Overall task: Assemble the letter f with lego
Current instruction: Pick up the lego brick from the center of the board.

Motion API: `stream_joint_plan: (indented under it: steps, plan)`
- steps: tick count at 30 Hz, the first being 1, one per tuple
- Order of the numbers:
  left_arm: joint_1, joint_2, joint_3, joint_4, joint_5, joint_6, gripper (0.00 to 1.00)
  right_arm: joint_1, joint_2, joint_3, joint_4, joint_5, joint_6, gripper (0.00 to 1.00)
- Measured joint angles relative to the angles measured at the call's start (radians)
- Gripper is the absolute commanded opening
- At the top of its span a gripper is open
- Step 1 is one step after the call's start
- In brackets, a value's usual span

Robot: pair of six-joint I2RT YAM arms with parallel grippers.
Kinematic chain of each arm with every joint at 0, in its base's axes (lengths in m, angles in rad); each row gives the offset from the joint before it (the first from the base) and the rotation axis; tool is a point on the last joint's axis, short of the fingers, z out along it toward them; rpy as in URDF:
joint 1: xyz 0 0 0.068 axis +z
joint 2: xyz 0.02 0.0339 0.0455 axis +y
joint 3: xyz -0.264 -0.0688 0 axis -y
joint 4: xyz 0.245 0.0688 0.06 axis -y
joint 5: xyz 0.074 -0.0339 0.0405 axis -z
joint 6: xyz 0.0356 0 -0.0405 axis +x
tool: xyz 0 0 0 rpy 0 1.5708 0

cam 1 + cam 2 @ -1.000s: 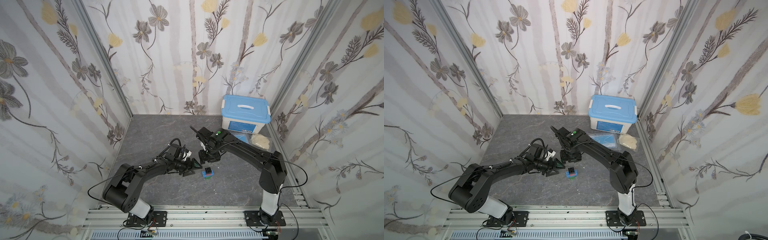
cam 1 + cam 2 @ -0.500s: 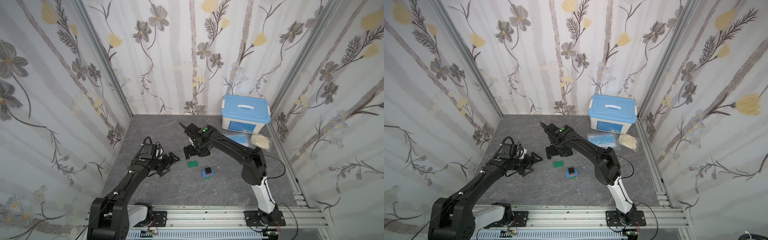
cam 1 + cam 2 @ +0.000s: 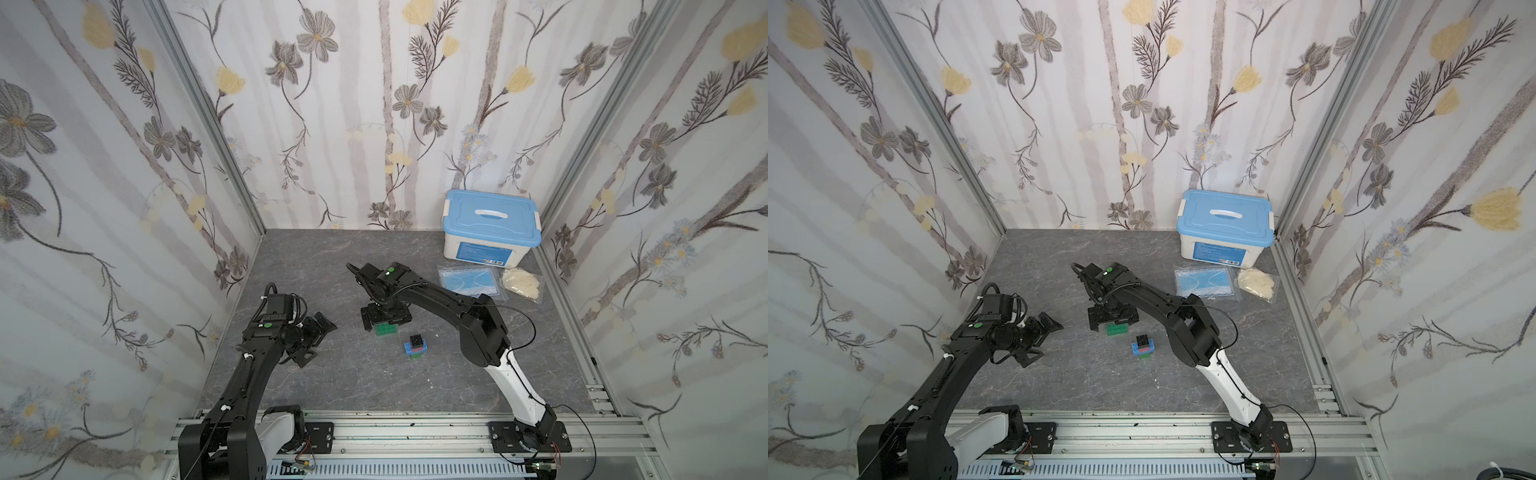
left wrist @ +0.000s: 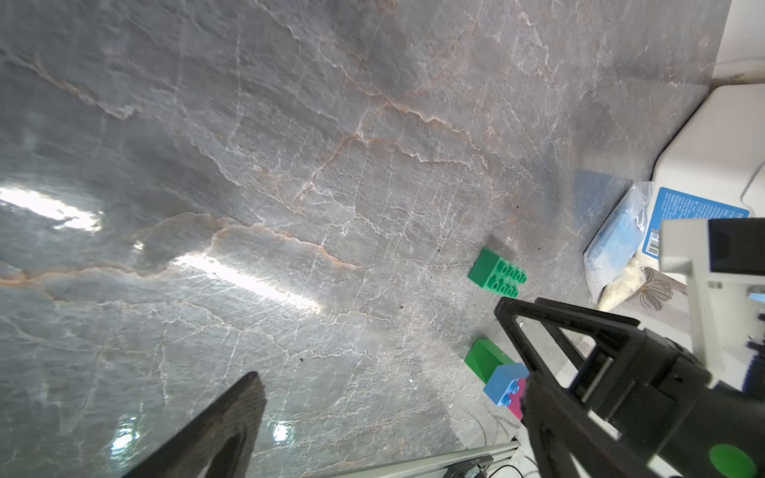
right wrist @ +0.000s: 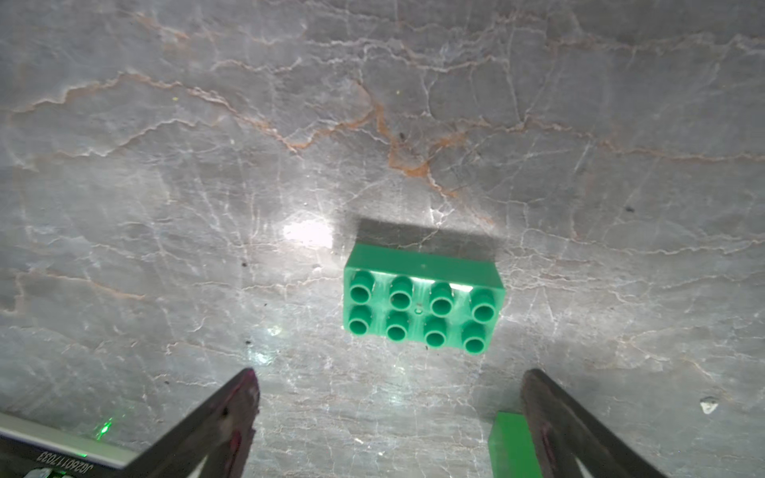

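A: Both claws gape empty: right claw (image 5: 391,385) over the loose green brick (image 5: 422,304) on the surface (image 3: 332,266), left claw (image 4: 377,343) well aside.
B: The stack (image 3: 415,345) sits near it. A skewed pinch could flick the brick, or the claw could clip and topple the stack.

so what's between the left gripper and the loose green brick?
Nothing: bare grey tabletop between left gripper and green brick, seen in both top views.

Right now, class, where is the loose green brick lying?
In both top views the loose green brick lies studs-up on the grey table, beneath the open right gripper, just behind and left of the stacked bricks.
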Motion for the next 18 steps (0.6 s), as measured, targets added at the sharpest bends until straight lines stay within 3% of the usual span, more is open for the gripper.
stream_joint_plan:
  steps: [18]
  plan:
    - [-0.001,0.005,-0.005,0.0,0.008,-0.003,1.0,-0.01,0.075,0.048,-0.005,0.01,0.026,0.95]
